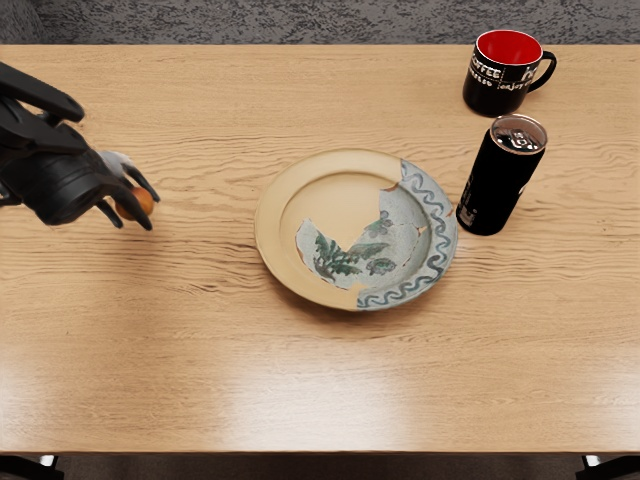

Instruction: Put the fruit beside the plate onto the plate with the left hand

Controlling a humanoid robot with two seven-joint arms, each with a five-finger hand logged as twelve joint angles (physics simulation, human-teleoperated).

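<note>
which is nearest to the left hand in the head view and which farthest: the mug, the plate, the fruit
1. fruit: inside the curled fingers of the left hand, at the table's far left.
2. plate: table centre, well to the right of the hand.
3. mug: back right corner, beyond the plate.

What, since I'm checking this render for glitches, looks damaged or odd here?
The round tan ceramic plate in the middle: its blue-and-green painted pattern covers only the right part, ending in jagged edges, as if cracked or mis-textured. Nothing is spilled.
</note>
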